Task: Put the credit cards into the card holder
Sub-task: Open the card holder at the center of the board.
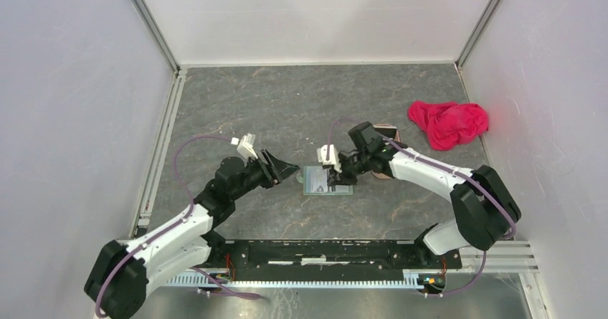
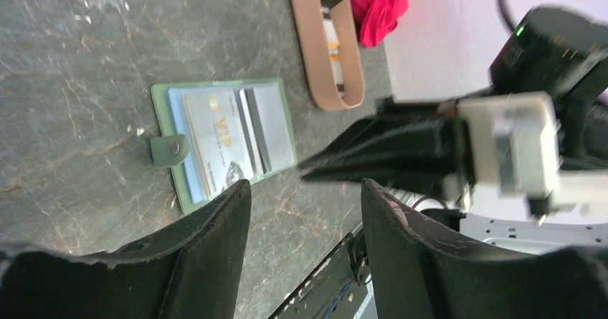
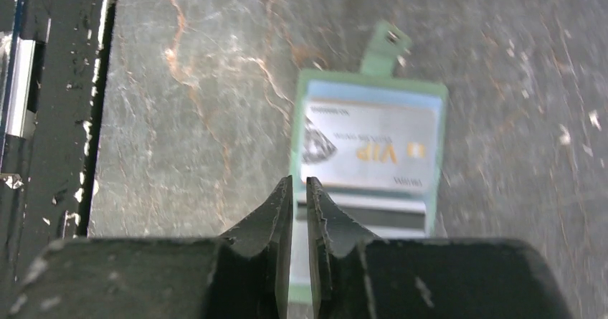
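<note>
Right fingers (image 3: pixel 276 215) a slit apart, card holder (image 3: pixel 358 81) just below; left fingers (image 2: pixel 215 226) wide, empty. Lift straight, don't drag VIP card (image 3: pixel 369 150).

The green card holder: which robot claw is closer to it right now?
Right. The right gripper hangs directly over one end of the card holder, fingertips above it. The left gripper is off to its side, a clear gap apart, jaws open.

whitish card (image 2: pixel 217 143), gold "VIP" print
</note>
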Available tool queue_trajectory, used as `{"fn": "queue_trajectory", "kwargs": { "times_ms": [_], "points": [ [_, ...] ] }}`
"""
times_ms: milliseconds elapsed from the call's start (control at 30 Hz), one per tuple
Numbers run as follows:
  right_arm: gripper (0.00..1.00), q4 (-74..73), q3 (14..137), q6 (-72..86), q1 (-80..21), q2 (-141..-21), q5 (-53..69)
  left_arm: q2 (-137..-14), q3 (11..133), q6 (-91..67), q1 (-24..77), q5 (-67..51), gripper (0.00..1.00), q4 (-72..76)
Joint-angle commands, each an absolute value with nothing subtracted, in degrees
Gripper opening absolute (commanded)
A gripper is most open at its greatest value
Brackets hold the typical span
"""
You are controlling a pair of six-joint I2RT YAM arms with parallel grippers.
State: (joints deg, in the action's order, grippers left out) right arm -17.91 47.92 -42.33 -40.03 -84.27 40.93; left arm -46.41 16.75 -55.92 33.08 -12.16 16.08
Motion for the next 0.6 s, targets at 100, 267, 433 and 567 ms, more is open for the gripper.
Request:
{"fn": "queue_trajectory", "kwargs": {
  "times_ms": [100,267,433,567],
  "points": [
    [0.18,-17.99,47.11,-36.09,-32.95,-85.05,42.44,-59.80,22.15,-55.13,40.26,-9.49,0.63,21.87],
    [0.18,-16.63,47.57,-31.00,-30.62,-88.63,39.40,-70.52,28.09,-52.74,44.99,-4.33,0.65,17.58],
    [0.18,-16.66,47.94,-29.80,-29.90,-90.84,38.11,-77.36,31.63,-51.77,46.41,-2.12,0.67,15.82],
    [0.17,-16.99,48.25,-29.79,-29.66,-92.47,37.73,-80.43,34.51,-50.72,47.29,0.55,0.69,12.55]
  ]
}}
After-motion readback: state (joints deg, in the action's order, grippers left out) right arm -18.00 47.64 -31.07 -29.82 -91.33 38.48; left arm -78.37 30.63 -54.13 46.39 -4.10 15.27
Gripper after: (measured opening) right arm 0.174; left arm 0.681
